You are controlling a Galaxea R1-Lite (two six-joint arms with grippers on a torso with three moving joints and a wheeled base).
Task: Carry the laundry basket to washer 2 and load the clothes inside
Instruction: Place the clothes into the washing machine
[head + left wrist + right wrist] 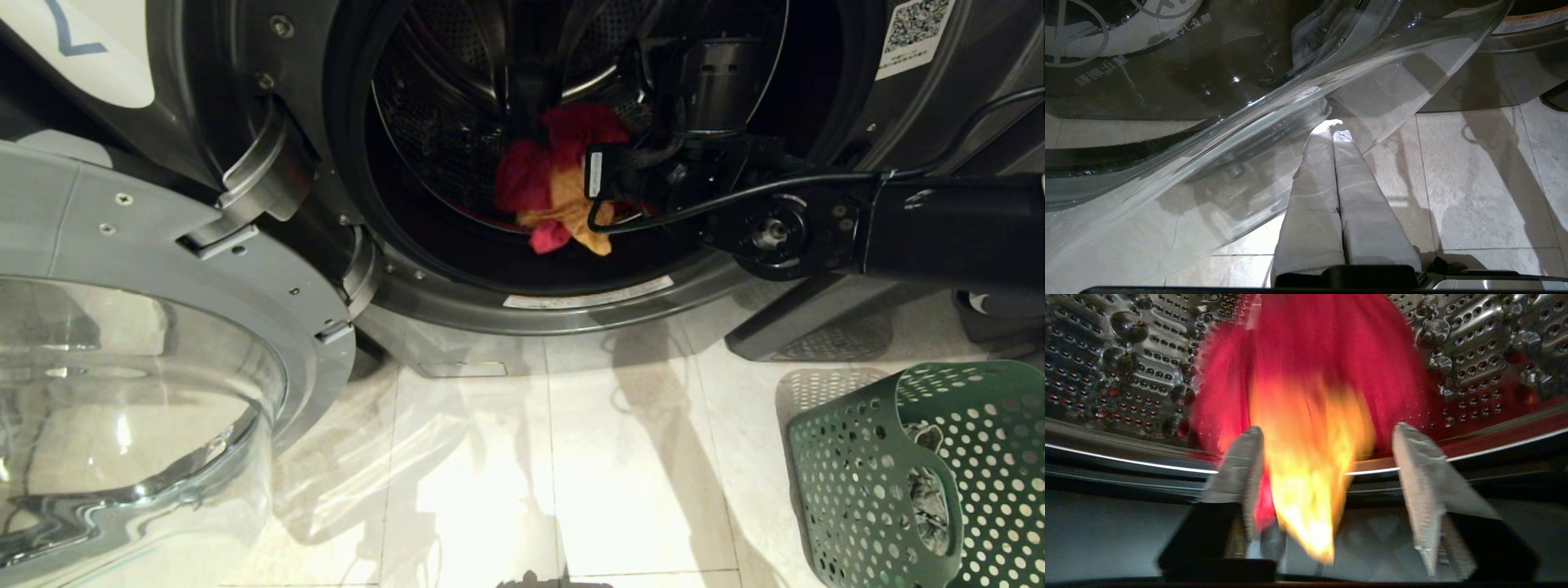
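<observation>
My right arm (pixel 939 224) reaches into the washer's open drum (pixel 457 122), where a red and orange bundle of clothes (pixel 555 188) hangs at the drum's mouth. In the right wrist view my right gripper (pixel 1327 428) stands open, its fingers wide apart. The orange cloth (pixel 1306 457) hangs loose between them, with red cloth (pixel 1331 347) behind it against the perforated drum (pixel 1106 355). The green laundry basket (pixel 865 457) sits on the floor at the lower right, a grey patterned garment (pixel 927 498) inside. My left gripper (pixel 1335 128) is shut and empty, low over the tiles beneath the door glass.
The washer door (pixel 163 245) stands swung open on the left, its glass bowl (pixel 122 408) bulging out over the floor. A blue "2" label (pixel 73 41) sits at the top left. The dark, smooth machine base next to the basket reflects the basket's holes.
</observation>
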